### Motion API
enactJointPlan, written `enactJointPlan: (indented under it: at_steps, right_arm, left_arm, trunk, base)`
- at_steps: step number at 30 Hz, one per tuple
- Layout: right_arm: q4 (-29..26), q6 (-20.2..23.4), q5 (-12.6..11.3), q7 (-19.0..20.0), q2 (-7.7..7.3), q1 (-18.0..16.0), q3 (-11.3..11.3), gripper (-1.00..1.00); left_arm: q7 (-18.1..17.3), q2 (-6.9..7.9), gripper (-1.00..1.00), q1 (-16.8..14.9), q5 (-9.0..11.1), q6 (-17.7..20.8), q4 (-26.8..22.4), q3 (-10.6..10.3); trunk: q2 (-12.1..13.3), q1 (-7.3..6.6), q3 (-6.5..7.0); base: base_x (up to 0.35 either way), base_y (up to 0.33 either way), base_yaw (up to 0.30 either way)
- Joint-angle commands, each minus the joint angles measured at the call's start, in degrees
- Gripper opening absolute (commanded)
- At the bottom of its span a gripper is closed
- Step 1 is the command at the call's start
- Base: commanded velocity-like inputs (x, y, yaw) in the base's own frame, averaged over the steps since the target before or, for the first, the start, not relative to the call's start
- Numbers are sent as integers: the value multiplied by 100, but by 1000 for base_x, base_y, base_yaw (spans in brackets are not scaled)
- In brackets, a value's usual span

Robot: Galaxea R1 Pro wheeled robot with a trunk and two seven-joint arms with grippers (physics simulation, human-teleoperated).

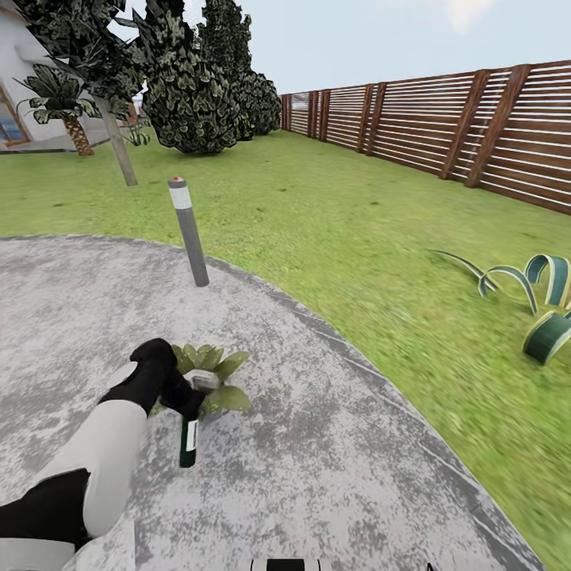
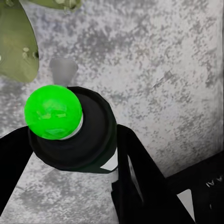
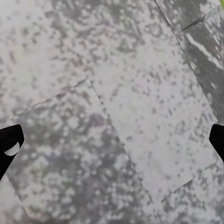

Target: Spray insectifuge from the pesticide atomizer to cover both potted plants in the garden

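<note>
Atomizer (image 1: 189,440) looked light, rigid, slick; left gripper (image 1: 184,396) clamped it near its neck beside potted plant (image 1: 218,373); right gripper (image 3: 112,142) gaped empty

The left gripper (image 1: 189,394) and its arm cover much of the potted plant (image 1: 216,373), hiding its pot. The atomizer's spray head (image 1: 203,381) sits half behind the fingers. The striped agave (image 1: 531,297) runs off the frame's right edge, and the lawn (image 1: 444,349) near it smears.
</note>
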Motion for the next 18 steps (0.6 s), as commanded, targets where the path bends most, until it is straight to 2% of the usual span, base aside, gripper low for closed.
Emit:
enactJointPlan:
  at_steps: [1, 2, 4, 6, 12, 18]
  right_arm:
    - [10, -18, 60, -13, 2, -5, -36, 100]
    - [13, -15, 60, -9, 2, -5, -36, 100]
    - [19, -12, 60, -6, 2, -5, -36, 100]
    - [23, -12, 60, -6, 2, -5, -36, 100]
    - [25, -11, 60, -5, 2, -5, -36, 100]
    - [23, -11, 60, -5, 2, -5, -36, 100]
  left_arm:
    - [34, 17, -100, 29, -45, 59, -36, 195]
    - [241, 34, -100, 96, -41, 57, -59, 357]
    - [1033, -1, -100, 445, 35, 48, -81, 839]
    - [1236, -53, -100, 589, 53, 45, -73, 1011]
    - [1370, -309, -100, 689, 57, 43, -88, 1101]
    - [1441, -390, -100, 602, 58, 51, -108, 1121]
  trunk:
    - [-2, -1, -4]
    - [-2, -1, -4]
    - [-2, -1, -4]
    - [-2, -1, -4]
    - [-2, -1, -4]
    - [-2, -1, -4]
  base:
    - [0, 0, 0]
    - [0, 0, 0]
    - [0, 0, 0]
    - [0, 0, 0]
    - [0, 0, 0]
    - [0, 0, 0]
